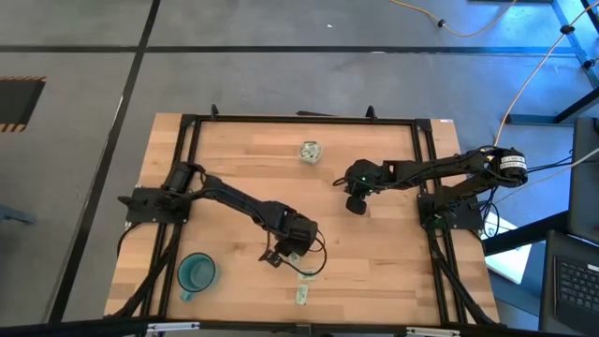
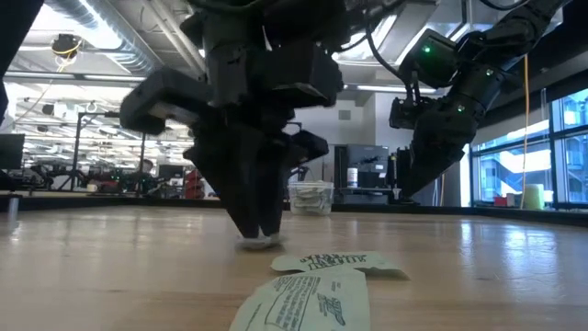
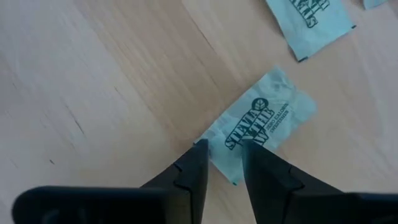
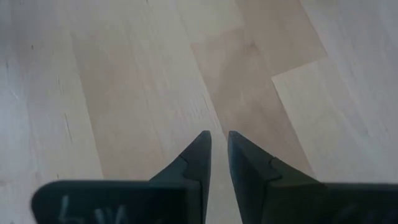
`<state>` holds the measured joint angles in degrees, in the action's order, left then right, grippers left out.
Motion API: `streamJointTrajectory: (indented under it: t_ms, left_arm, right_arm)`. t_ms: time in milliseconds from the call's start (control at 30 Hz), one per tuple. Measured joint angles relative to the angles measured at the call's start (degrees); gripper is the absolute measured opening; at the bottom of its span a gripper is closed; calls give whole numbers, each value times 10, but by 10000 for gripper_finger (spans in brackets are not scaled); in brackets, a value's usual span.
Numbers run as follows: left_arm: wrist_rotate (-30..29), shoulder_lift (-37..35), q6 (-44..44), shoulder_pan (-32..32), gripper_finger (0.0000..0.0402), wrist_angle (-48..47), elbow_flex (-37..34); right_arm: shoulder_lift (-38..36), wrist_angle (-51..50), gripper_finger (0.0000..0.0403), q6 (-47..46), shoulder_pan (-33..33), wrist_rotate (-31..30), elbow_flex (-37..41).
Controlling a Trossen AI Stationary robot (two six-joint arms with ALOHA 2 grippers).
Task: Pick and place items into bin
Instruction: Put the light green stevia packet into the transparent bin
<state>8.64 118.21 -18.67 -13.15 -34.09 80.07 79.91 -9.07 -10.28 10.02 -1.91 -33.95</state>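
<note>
A pale green packet (image 3: 264, 118) with dark print lies flat on the wood, and my left gripper (image 3: 222, 155) is down over its near end, closing on it. In the high view this gripper (image 1: 278, 255) works near the table's near edge; in the low view its fingers (image 2: 259, 221) reach the tabletop. Other packets lie close by (image 3: 311, 22) (image 1: 302, 296) (image 2: 308, 299). The clear bin (image 1: 310, 152) (image 2: 310, 196) stands toward the far edge with packets inside. My right gripper (image 4: 219, 143) (image 1: 356, 202) is slightly open, raised over bare wood right of centre. My left gripper is closing on the pale green packet's near end (image 3: 225, 163), between its two fingers. The fingers come from above, pointing down, and their tips (image 2: 260, 237) are at the table. The rest of the packet lies flat on the wood.
A teal cup (image 1: 197, 273) stands near the table's near left corner. A dark frame (image 1: 299, 119) runs round the tabletop. Bare wood lies between the left gripper and the bin. Cables hang by the left arm's wrist (image 1: 314, 267).
</note>
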Motion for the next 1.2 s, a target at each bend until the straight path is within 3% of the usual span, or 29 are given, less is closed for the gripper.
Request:
streamJointTrajectory:
  t_ms: [500,700,867,1000,1200]
  left_arm:
    - [-2,6,6,1,15,-11,4]
    - [-9,-3,4,20,6,-130,48]
    - [-16,-53,-2,76,5,-143,56]
    - [-72,-90,-32,144,5,-134,56]
    - [-88,-97,-56,270,7,-33,56]
  right_arm:
    - [0,1,59,0,0,0,0]
    - [0,-1,59,0,0,0,0]
    - [0,-3,59,0,0,0,0]
    - [0,-1,59,0,0,0,0]
    - [0,-1,59,0,0,0,0]
